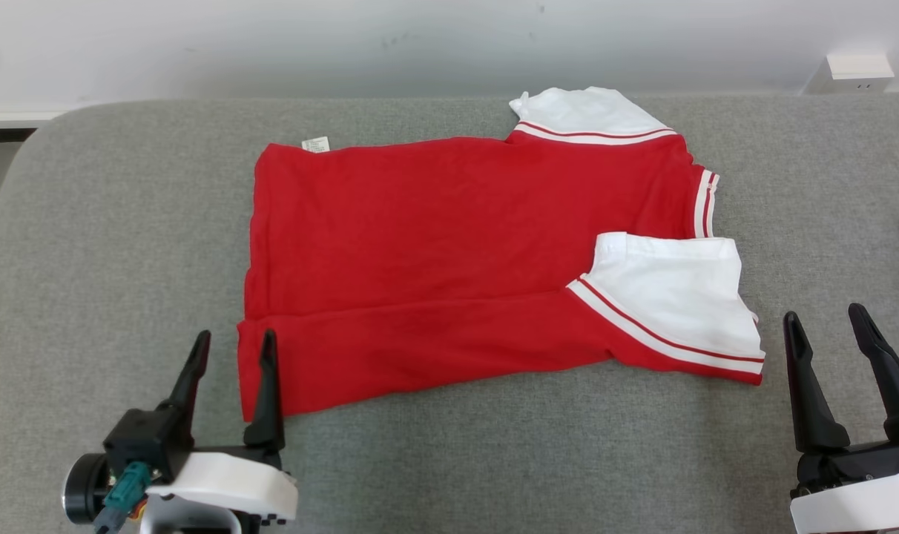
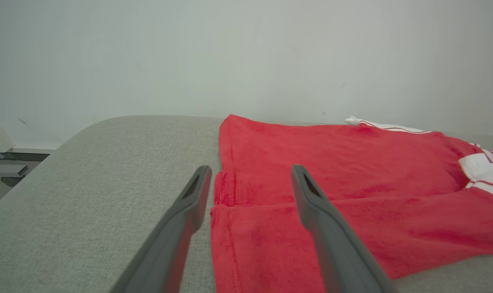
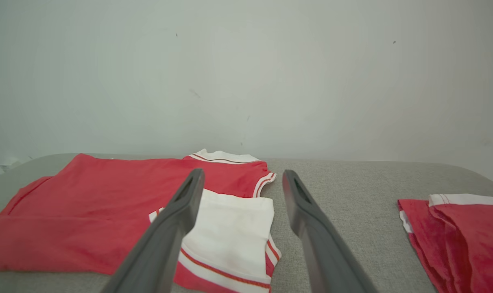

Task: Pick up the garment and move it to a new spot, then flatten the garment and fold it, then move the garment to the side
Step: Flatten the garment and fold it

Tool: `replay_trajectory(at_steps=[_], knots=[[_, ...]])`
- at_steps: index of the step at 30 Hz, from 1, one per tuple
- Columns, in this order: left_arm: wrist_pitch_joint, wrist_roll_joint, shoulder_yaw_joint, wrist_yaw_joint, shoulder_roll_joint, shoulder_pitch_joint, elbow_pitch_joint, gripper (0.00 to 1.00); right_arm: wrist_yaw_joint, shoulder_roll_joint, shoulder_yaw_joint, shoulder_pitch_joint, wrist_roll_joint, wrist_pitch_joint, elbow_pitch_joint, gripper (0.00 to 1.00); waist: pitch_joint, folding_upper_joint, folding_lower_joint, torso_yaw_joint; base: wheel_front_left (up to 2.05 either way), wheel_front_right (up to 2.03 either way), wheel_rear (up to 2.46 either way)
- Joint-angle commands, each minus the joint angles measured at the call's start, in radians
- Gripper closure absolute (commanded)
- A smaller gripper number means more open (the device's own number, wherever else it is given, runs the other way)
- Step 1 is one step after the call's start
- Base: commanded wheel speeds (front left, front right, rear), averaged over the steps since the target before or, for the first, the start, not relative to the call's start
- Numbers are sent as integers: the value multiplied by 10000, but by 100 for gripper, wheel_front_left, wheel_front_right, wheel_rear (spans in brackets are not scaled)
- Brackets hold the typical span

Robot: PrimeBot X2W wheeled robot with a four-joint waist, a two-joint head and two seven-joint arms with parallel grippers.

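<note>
Left gripper (image 1: 236, 335) and right gripper (image 1: 824, 311) stand wide open, empty; pinching one layer could undo the red shirt's (image 1: 435, 222) lower-frame fold.

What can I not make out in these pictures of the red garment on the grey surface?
Label on the red garment: its print is too small to read in the head view.
Second red garment: cut off by the right edge, head and right wrist views.
Cloth under the folded near strip: hidden by the fold.
Garment's near left corner: partly covered by a finger of the left end effector, head view.
</note>
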State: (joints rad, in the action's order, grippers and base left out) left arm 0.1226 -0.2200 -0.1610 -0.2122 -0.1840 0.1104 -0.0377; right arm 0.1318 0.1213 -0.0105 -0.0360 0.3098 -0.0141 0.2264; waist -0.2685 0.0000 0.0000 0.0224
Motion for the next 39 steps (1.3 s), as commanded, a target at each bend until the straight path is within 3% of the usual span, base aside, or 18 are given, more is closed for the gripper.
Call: replay_trajectory(at_steps=[1, 12, 22, 26, 27, 29, 30, 31, 39], knots=[[-71, -139, 18, -12, -97, -120, 45, 0, -27, -38, -53, 134, 67, -49, 87, 0, 14, 0, 0, 5, 0, 0, 0], [-764, -532, -74, 168, -74, -97, 600, 0, -27, 101, -108, -13, 236, -389, -396, 0, -130, 0, 0, -46, 0, 0, 0], [-2078, -1685, -24, 643, 189, 458, 2640, 0, -27, 621, 372, -1435, 703, -450, -3778, 0, -608, 0, 0, -236, 0, 0, 0], [-2804, -2121, -317, 1019, 346, 588, 3039, 0, -27, 779, 906, -2020, 992, -769, -4973, 0, -726, 0, 0, -340, 0, 0, 0], [-3003, -2127, -399, 1101, 308, 620, 3082, 23, -27, 828, 1085, -2084, 1064, -954, -5253, 0, -762, 0, 0, -367, 0, 0, 0], [-3206, -2220, -557, 1302, 331, 624, 3035, 87, -26, 835, 1415, -2169, 1269, -1130, -5595, 0, -796, 0, 0, -405, 0, 0, 0], [-3287, -2224, -648, 1400, 320, 651, 2917, 100, -26, 855, 1504, -2207, 1366, -1271, -5731, 55, -823, 0, 0, -430, 0, 0, 0], [-3319, -2163, -734, 1468, 279, 652, 2789, 100, -26, 884, 1592, -2237, 1456, -1315, -5789, 100, -829, 0, 0, -438, 0, 0, 0], [-2380, -1713, -441, 1209, -186, 691, 1038, 100, -29, 1232, 1338, -2116, 1690, -781, -4861, 100, -708, 0, 0, -502, 0, 0, 0]])
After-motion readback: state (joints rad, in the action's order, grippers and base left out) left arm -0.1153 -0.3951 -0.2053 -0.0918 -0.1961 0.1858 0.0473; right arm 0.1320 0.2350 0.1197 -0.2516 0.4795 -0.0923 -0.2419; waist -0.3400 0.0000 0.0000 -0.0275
